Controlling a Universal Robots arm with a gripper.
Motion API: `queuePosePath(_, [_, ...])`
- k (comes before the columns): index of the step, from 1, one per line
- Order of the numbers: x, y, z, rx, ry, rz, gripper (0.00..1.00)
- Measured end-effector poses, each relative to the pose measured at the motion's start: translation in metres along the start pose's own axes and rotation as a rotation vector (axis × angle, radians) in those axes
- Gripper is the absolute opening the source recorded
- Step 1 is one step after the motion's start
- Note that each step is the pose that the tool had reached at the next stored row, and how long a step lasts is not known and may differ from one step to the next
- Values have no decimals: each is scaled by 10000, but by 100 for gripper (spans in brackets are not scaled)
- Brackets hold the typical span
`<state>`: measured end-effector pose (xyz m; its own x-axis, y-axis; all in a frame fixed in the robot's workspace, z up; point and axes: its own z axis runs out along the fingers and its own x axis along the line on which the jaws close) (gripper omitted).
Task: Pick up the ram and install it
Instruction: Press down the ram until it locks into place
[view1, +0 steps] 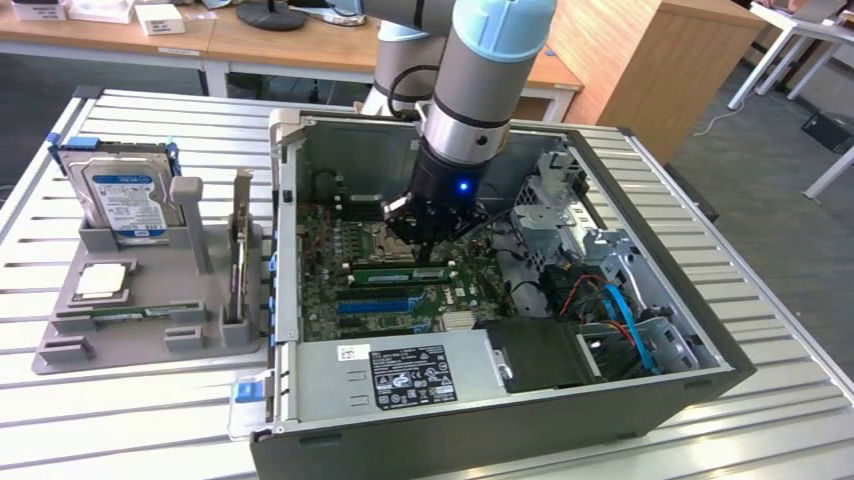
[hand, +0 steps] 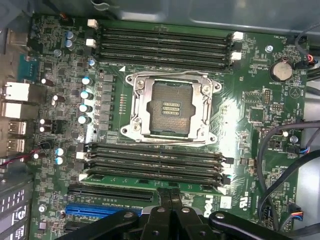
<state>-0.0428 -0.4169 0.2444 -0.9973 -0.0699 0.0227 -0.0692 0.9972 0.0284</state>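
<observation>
So, the gripper (view1: 430, 256) is down inside the open computer case (view1: 641, 400), hanging right over the motherboard (view1: 327, 285). In the wrist view, the two fingers (hand: 165, 200) are pressed together with no gap between them. Nothing is pinched there, so it's closed and empty.

The ram (view1: 396, 269) looks like it's already standing in a slot. It's a thin green stick seated on edge in the group of long slots beside the processor socket (hand: 170, 107), just on the exterior view's near side of the fingertips. From the wrist camera it shows as a green strip (hand: 150, 176) in the slot of that group closest to the fingers. It's just beside the tips, and I can't tell whether they actually touch it. In the exterior view there seems to be no second green stick (view1: 384, 283) in the same group.

The other four slots (hand: 160, 47), on the far side of the socket from the fingers, look dark.

Off to the exterior view's left, well apart from the arm, is a grey tray (view1: 60, 350) on the slatted table (view1: 134, 420). It holds a hard drive (view1: 127, 195) standing upright, an expansion card (view1: 240, 255) on edge, a square chip (view1: 104, 282) lying flat, and another thin green stick (view1: 120, 314) lying in a groove.
</observation>
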Motion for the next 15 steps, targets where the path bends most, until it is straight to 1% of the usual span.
queuePosePath(3, [6,1,0,1,0,69,11])
queuePosePath(8, [25,2,1,-11,-15,576,11])
queuePosePath(10, [43,4,1,-14,-18,704,11])
queuePosePath(12, [62,5,2,-16,-21,764,11])
queuePosePath(15, [63,5,2,-16,-21,769,11])
